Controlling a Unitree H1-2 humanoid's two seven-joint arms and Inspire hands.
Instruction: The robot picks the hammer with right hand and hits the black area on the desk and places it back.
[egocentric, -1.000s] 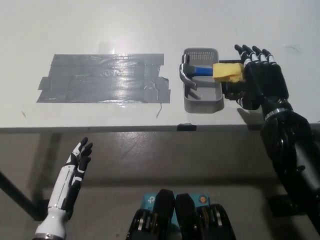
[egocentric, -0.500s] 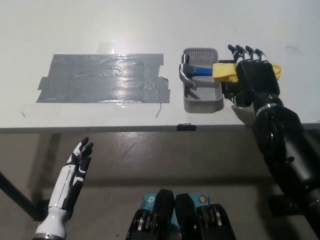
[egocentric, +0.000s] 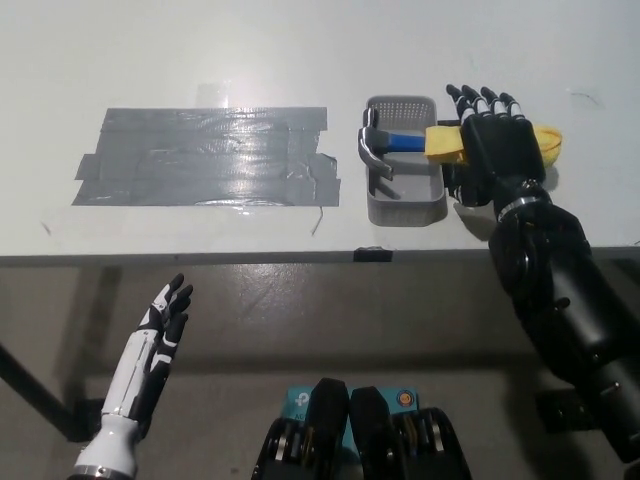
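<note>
A steep downward view of a pale desk (egocentric: 200, 50) that fills the upper half of the picture, with its front edge running across the middle. At about ten o'clock from the picture's centre lies a wide patch of dark grey tape (egocentric: 205, 157), the black area that is to be struck; nothing touches it.

Just to the right of the tape, at about one o'clock, sits a small grey tray (egocentric: 407, 209). The hammer (egocentric: 395, 143) lies across the tray's far end, its metal head at the left and hanging into the tray, its blue neck leading right to a yellow grip that sticks out over the tray's right wall.

The black right hand (egocentric: 497, 150) hovers over that yellow grip at about two o'clock, fingers stretched flat and spread, pointing away from the robot. It appears to hold nothing, though the palm hides the grip beneath it, so contact cannot be ruled out.

The white left hand (egocentric: 160, 325) rests low at about seven o'clock, below the desk edge, fingers apart and empty.

Judging by this, the task is at its start: the hammer is not yet grasped. The grasp, the lift, the blow on the tape and the return to the tray all remain.
</note>
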